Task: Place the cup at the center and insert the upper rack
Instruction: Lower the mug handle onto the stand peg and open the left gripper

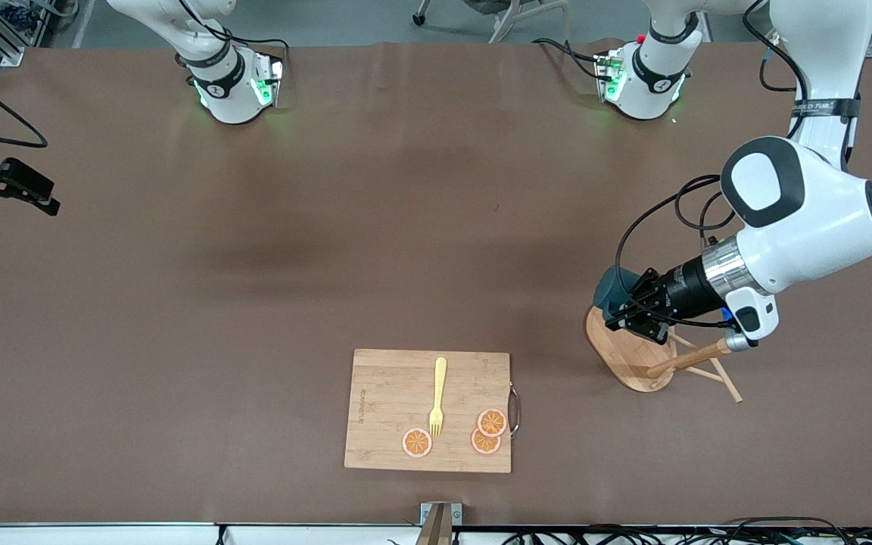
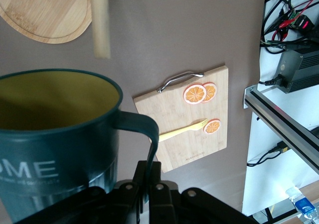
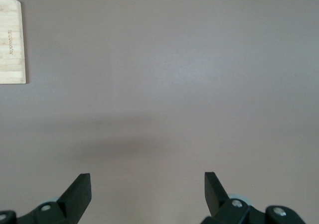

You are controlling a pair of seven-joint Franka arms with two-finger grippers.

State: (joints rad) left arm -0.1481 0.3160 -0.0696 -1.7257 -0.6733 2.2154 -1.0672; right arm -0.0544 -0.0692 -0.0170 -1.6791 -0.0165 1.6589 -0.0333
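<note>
The dark teal cup (image 1: 612, 287) with a mustard-yellow inside is held in the air by its handle. My left gripper (image 1: 624, 312) is shut on that handle, over the edge of the bamboo mug tree's oval base (image 1: 621, 354). The tree's post (image 1: 689, 357) and thin pegs rise beside the gripper. In the left wrist view the cup (image 2: 55, 134) fills the near side, the left gripper (image 2: 149, 171) pinches its handle, and the tree's base (image 2: 45, 10) and a peg (image 2: 101, 20) show past it. My right gripper (image 1: 31, 193) waits open and empty at the right arm's end of the table; it also shows in the right wrist view (image 3: 147, 184).
A rectangular bamboo cutting board (image 1: 390, 409) with a metal handle lies nearer the front camera, near the table's middle. It carries a yellow fork (image 1: 437, 397) and three orange slices (image 1: 492, 421). The board also shows in the left wrist view (image 2: 199, 139) and its corner in the right wrist view (image 3: 11, 40).
</note>
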